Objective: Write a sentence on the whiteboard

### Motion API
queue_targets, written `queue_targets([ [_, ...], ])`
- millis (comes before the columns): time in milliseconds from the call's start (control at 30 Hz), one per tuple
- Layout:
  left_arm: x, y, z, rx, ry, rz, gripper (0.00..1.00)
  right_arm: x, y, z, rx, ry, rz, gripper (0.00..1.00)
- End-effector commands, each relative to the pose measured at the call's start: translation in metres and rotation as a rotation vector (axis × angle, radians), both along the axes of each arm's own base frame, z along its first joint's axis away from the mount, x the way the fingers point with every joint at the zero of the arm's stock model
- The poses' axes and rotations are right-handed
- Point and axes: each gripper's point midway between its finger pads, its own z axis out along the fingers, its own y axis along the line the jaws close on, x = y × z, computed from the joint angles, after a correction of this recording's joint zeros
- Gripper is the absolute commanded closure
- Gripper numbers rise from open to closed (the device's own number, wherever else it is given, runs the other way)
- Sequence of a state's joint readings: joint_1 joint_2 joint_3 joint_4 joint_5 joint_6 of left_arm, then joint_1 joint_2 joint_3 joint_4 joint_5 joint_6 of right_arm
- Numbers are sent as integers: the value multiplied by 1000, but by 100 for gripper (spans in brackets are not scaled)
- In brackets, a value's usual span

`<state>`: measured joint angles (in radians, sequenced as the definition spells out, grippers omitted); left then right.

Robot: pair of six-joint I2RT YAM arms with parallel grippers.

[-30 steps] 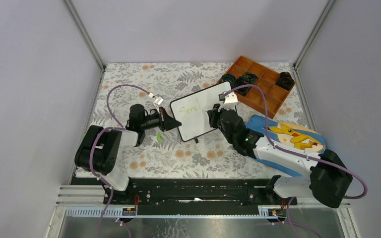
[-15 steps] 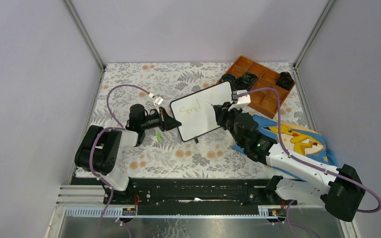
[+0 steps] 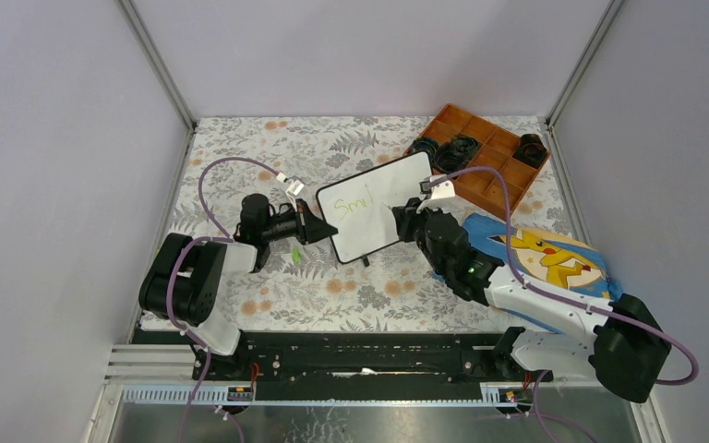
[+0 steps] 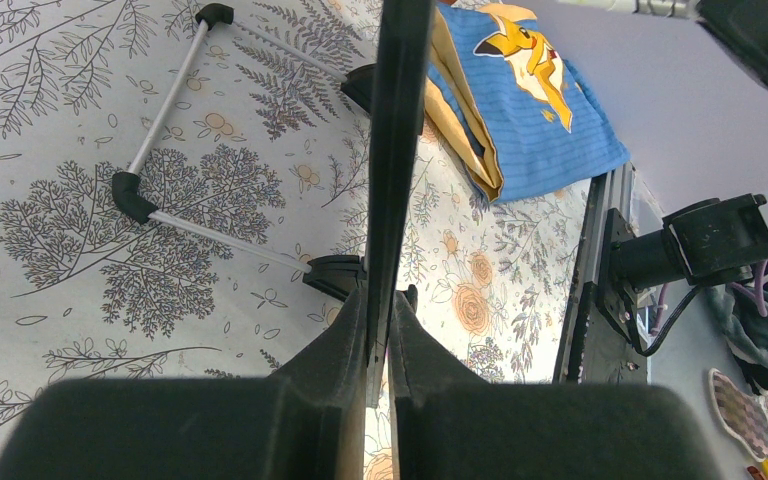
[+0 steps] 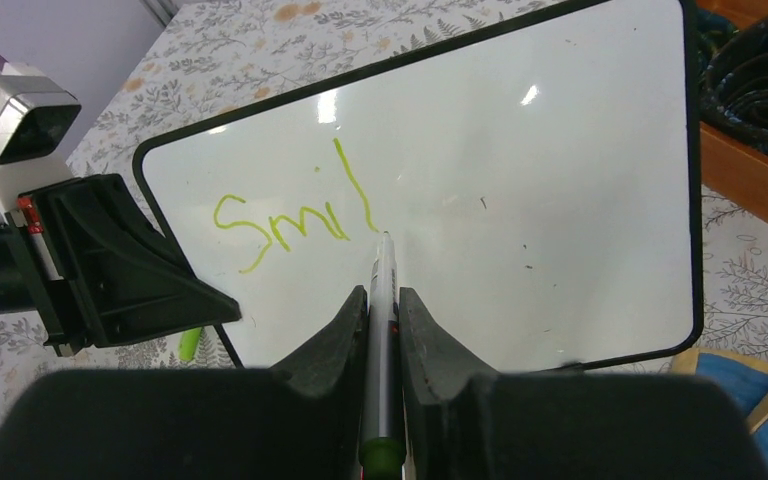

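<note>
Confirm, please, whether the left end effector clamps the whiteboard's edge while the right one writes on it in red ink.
The colour is wrong: the writing is green, per the right wrist view. The left end effector does clamp the whiteboard by its edge while the right end effector writes with its marker.

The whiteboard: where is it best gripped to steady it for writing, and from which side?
Grip the whiteboard probably at its left short edge, approached edge-on from the left, jaws across the thin frame, as the left gripper does. It stands propped at a tilt, and this hold leaves its face free for the marker in the right gripper.
</note>
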<state>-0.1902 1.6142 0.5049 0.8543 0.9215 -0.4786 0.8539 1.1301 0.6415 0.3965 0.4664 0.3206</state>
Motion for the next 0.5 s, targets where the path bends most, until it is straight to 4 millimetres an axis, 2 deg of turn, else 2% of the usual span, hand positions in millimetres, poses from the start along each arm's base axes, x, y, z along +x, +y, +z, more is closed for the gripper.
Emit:
queue_targets([
  [0,1,3,-16,43,64,35,100,10,10,33,94,-59,0,100],
  [467,1,4,-18,50,72,38,100,25,17,35,94,-57,-27,100],
])
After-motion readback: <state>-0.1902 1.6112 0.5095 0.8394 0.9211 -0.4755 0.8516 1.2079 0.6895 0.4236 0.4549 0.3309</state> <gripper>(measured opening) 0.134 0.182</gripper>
